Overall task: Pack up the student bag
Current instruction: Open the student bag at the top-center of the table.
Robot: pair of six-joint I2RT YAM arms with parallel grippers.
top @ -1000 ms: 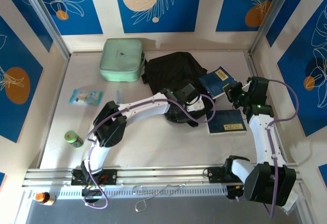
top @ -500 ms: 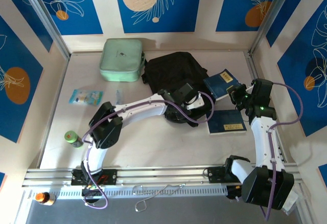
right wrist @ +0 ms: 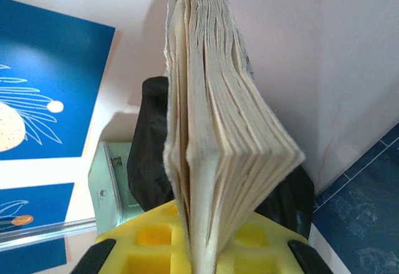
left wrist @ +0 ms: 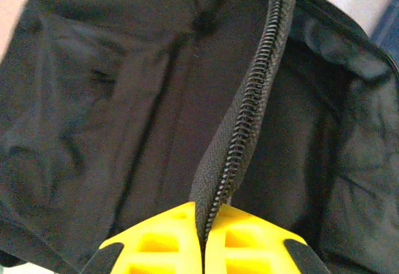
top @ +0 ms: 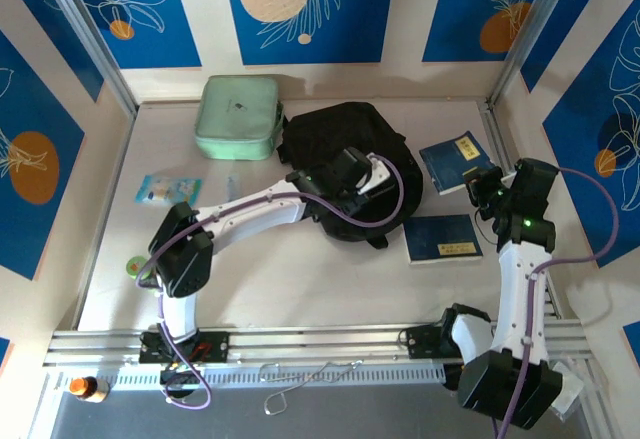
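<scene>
One zip edge [left wrist: 249,118] of the gaping large black fabric backpack [top: 335,131] sits pinched in the left gripper [left wrist: 202,239]. The right gripper [right wrist: 198,252] clamps a thick blue book [right wrist: 215,130].

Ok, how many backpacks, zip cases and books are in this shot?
Backpack: 1
Zip case: 1
Books: 2, the held book in the right gripper and the flat book on the table
Total: 4
</scene>
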